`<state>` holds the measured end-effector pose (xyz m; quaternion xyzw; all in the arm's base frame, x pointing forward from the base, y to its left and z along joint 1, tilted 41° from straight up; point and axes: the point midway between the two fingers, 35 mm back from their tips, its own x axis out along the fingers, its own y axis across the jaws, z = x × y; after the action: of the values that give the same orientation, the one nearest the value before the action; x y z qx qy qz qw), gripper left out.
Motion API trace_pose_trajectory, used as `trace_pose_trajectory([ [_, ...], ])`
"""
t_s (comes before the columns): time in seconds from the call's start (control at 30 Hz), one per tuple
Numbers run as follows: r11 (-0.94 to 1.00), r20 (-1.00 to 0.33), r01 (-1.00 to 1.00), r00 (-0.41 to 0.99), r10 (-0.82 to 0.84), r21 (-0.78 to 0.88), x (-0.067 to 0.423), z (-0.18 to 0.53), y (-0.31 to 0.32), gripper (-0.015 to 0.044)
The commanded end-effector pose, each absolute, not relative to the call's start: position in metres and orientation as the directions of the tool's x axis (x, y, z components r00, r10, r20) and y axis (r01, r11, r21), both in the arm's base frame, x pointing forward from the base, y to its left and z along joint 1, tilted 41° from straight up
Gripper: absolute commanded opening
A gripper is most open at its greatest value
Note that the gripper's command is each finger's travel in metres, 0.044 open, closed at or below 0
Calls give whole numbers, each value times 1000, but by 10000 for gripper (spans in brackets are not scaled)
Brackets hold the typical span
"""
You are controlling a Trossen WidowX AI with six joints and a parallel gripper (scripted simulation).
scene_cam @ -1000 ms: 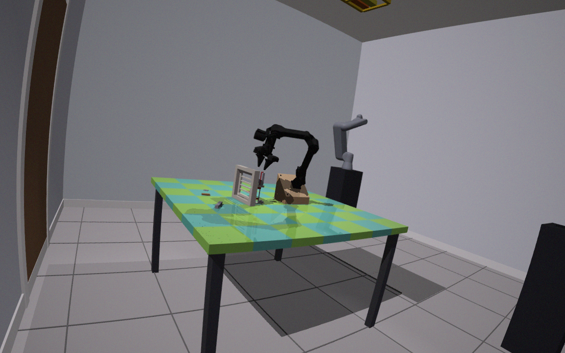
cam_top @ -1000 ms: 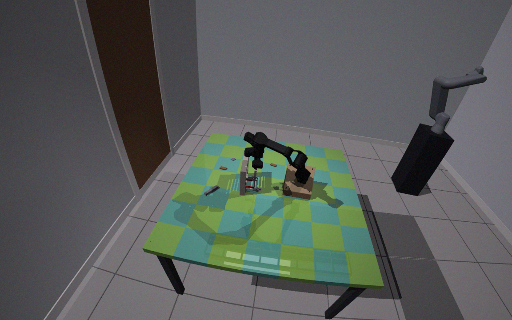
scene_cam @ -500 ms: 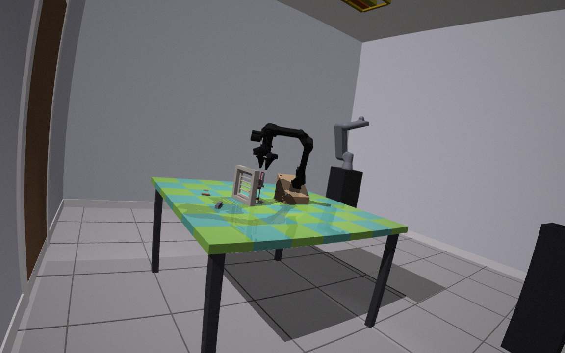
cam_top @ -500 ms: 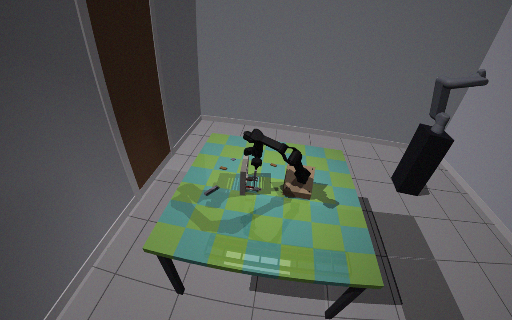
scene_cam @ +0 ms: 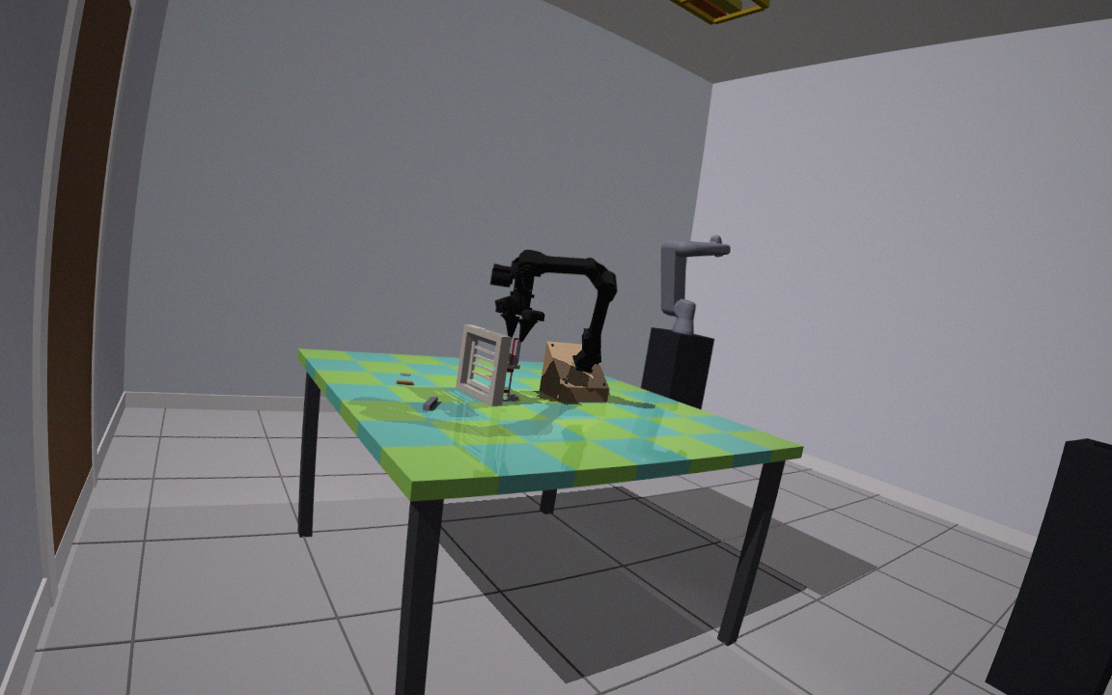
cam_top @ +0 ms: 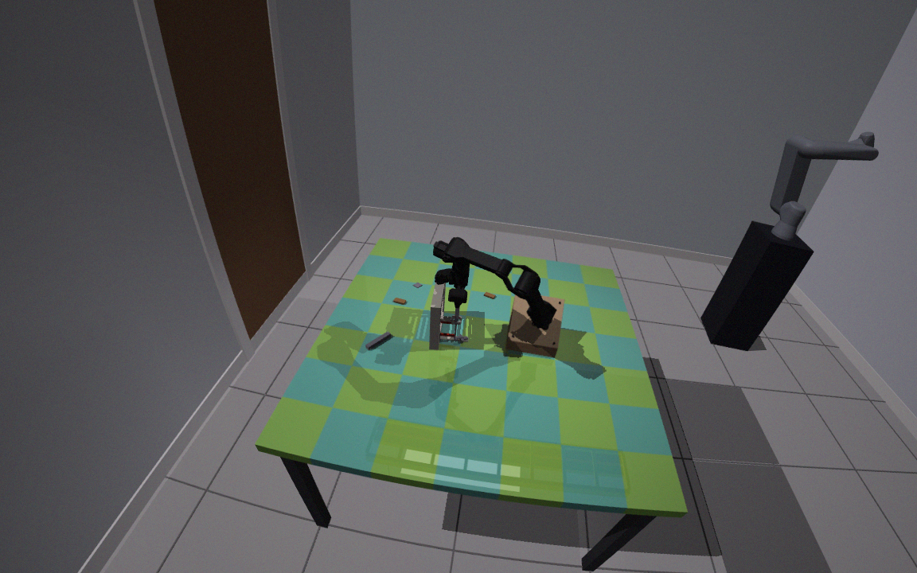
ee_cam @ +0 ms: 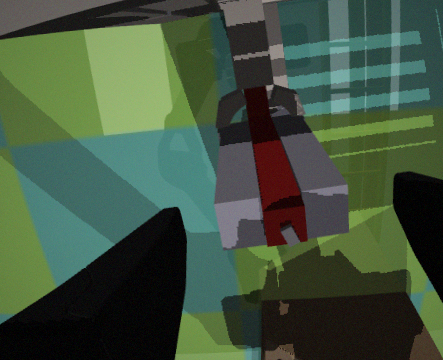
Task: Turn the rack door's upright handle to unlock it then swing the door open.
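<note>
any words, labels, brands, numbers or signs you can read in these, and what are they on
None: no readable text, label, brand, number or sign shows in any of the three views.
The arm's gripper, the red and grey handle and the door frame show no lettering.
Any print on the small orange pieces would be too small to read.
</note>
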<state>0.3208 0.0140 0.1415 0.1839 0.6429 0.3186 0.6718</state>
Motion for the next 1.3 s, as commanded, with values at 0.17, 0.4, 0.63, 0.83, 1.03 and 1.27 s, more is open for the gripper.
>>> trace_pose_trajectory([
  [0.17,731,-748,-190,-32,662,655,319,131,25,282],
  [0.4,733,-751,-192,-34,660,653,319,122,32,282],
  [0.63,735,-753,-194,-36,657,650,317,114,40,282],
  [0.83,735,-754,-195,-37,656,649,316,110,44,256],
  [1.03,735,-754,-195,-37,656,649,316,110,44,99],
  [1.27,735,-754,-195,-37,656,649,316,110,44,52],
])
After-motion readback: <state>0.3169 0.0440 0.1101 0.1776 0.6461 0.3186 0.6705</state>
